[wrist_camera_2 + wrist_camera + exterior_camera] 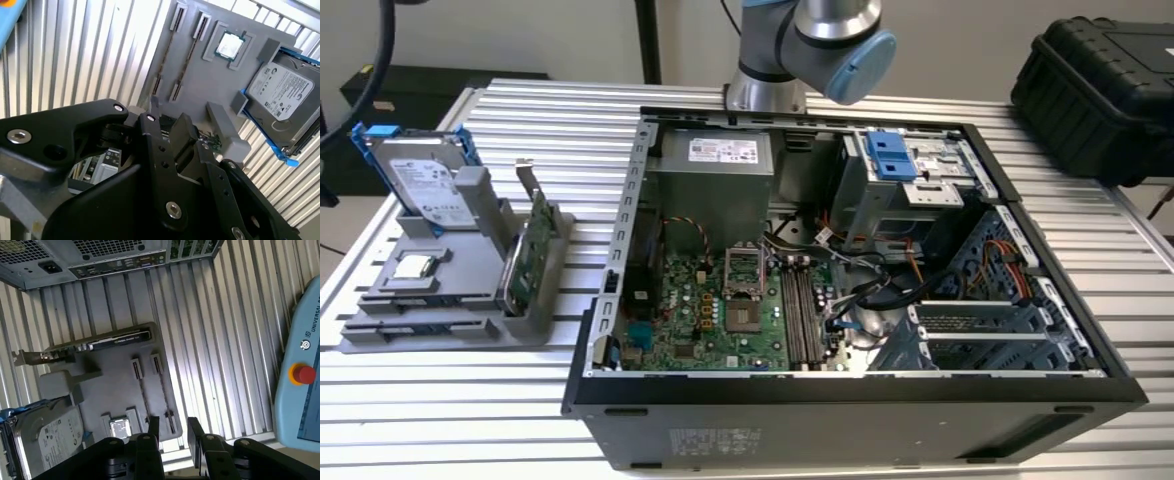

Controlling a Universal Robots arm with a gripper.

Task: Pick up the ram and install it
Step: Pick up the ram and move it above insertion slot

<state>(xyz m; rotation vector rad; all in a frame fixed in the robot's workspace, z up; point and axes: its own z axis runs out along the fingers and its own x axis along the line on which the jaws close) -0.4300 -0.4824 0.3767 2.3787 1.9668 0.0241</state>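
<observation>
**Item 1: gripper** [174, 426]. Black, with 2 fingers [153, 427] parted by a plain gap and nothing held between them. It is poised over one edge of the grey holder [115, 390].

**Item 2: ram** [164, 395]. A thin dark strip seen edge-on, seated lengthwise in the holder between 2 end clips. In the first wrist view its near end falls within the gap between the fingers. A second strip [144, 395] runs parallel just beside it, on the side of the processor chip [120, 429].

**Item 3: holder contents.**
- The hard drive [50, 432], with blue rails, leans at one corner.
- The green card [110, 342], with its metal bracket, stands along the edge facing the computer case [854, 390].

**Item 4: case.** It lies open on the ribbed table [225, 340], just beside the holder on the exterior view's right. The memory slots [803, 315] run parallel on the motherboard [720, 310], with cables close by on the exterior view's right.

**Item 5: room.** Bare ribbed surface runs from the holder's long edge to the pendant [302, 375], which has a red button.
</observation>
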